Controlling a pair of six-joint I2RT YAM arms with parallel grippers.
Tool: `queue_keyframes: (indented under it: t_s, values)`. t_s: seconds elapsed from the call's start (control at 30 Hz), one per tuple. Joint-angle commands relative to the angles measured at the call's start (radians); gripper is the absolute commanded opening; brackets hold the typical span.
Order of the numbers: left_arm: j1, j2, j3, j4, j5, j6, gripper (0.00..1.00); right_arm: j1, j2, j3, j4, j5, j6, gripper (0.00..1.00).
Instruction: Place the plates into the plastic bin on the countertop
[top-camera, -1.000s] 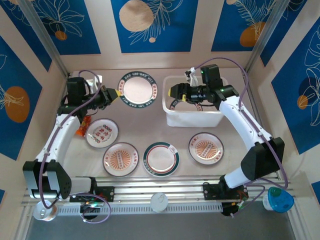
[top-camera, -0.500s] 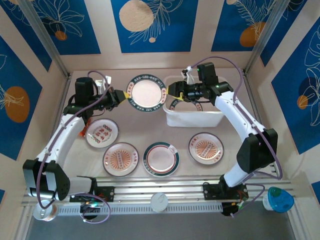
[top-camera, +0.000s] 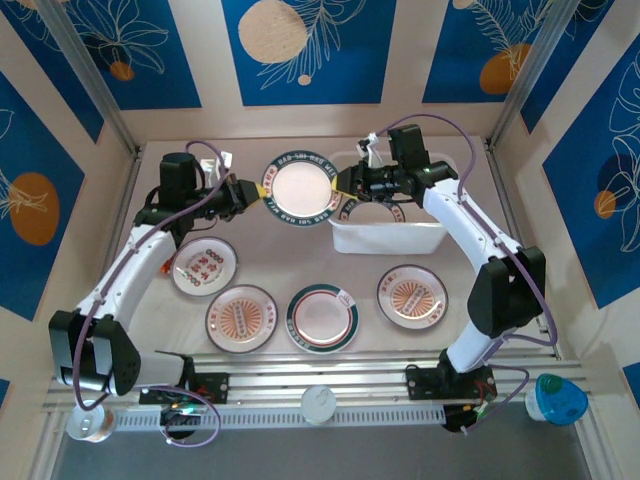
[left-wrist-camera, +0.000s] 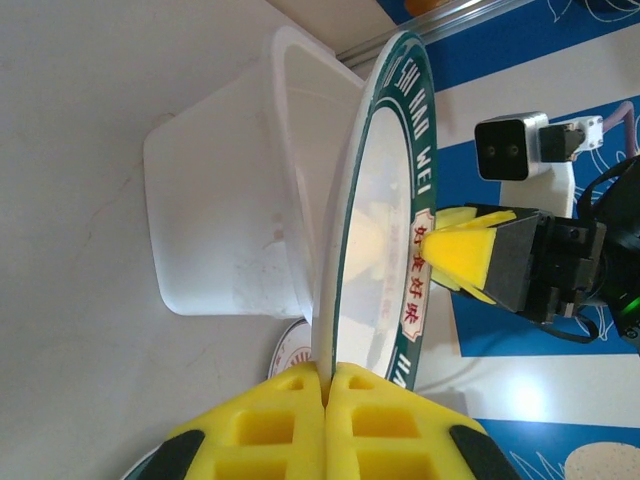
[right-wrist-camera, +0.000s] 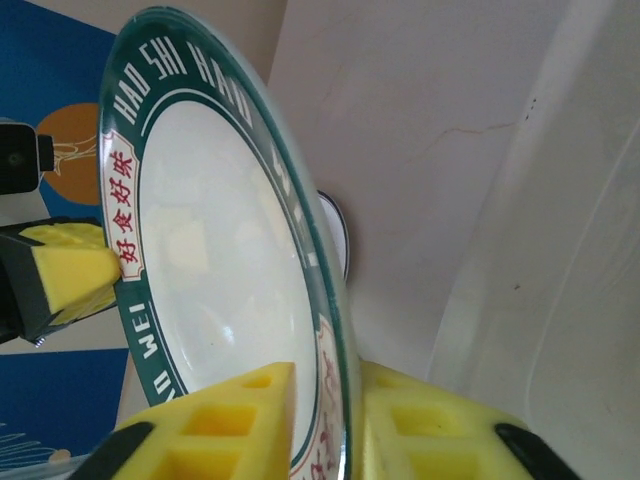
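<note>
Green-rimmed plate (top-camera: 303, 189) aloft beside plastic bin (top-camera: 390, 238); four plates (top-camera: 322, 318) on countertop (top-camera: 290, 262).

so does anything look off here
One green-rimmed plate hangs in the air just left of the bin, pinched at the rim by the left tool, with the right tool closing on the opposite rim. An orange packet also lies on the counter.

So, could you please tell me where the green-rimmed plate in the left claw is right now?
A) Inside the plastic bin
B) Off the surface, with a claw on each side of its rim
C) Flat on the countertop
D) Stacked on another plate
B: the green-rimmed plate is raised beside the plastic bin, with the left claw closed on one edge of its rim and the right claw closing on the opposite edge.
</note>
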Motion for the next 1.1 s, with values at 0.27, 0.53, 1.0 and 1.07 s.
queue_keyframes:
  t_s: [0.27,0.53,1.0,1.07]
  values:
    - [-0.023,0.013,0.056,0.024,0.018,0.005,0.0,0.004,-0.012,-0.006,0.015,-0.066,-0.007,0.09]
    - [-0.023,-0.005,0.063,0.013,-0.01,0.033,0.67,-0.081,-0.072,-0.083,0.137,-0.137,0.084,0.03]
    - [0.047,-0.01,0.048,-0.096,-0.066,0.12,0.92,-0.375,-0.173,-0.113,-0.089,-0.065,-0.139,0.03]
    - [0.056,-0.015,0.025,-0.103,-0.072,0.128,0.92,-0.394,-0.17,-0.128,-0.097,-0.051,-0.161,0.02]
